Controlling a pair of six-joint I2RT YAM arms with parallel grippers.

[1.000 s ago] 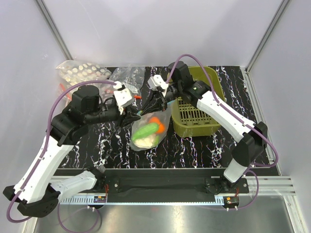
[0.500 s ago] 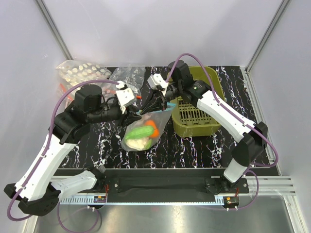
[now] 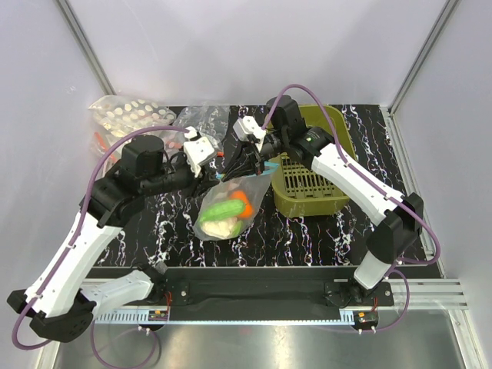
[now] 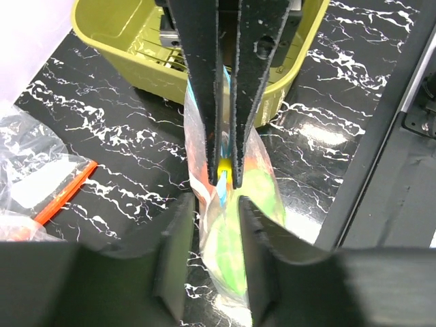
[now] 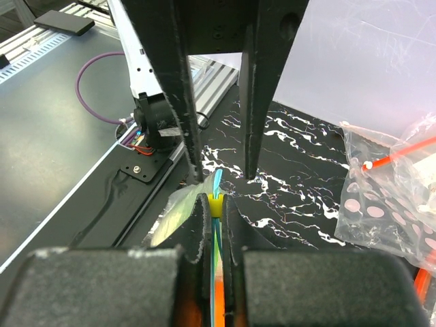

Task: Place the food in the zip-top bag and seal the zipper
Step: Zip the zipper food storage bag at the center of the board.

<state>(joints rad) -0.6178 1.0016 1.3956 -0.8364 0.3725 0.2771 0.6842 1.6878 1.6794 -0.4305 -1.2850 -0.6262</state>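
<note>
The zip-top bag (image 3: 217, 219) hangs above the table between both grippers, holding the food: a green piece (image 3: 224, 207), an orange piece (image 3: 244, 201) and a pale cream piece (image 3: 219, 227). My right gripper (image 5: 216, 203) is shut on the teal zipper (image 5: 216, 182) at its yellow slider (image 5: 215, 205). It comes in from the right in the top view (image 3: 244, 167). My left gripper (image 4: 214, 204) faces it with its jaws apart. The bag's end (image 4: 228, 235) lies between the left fingers (image 4: 178, 248), with a gap on one side.
An olive-green basket (image 3: 307, 206) stands just right of the bag. At the back left lie a clear bag of white round pieces (image 3: 127, 115) and a clear bag with a red-orange strip (image 4: 65, 194). A black rail (image 3: 254, 286) runs along the near edge.
The hanging bag has swung slightly to the left. The left gripper has shifted a little toward the back, closer to the right gripper. The right gripper keeps its hold.
</note>
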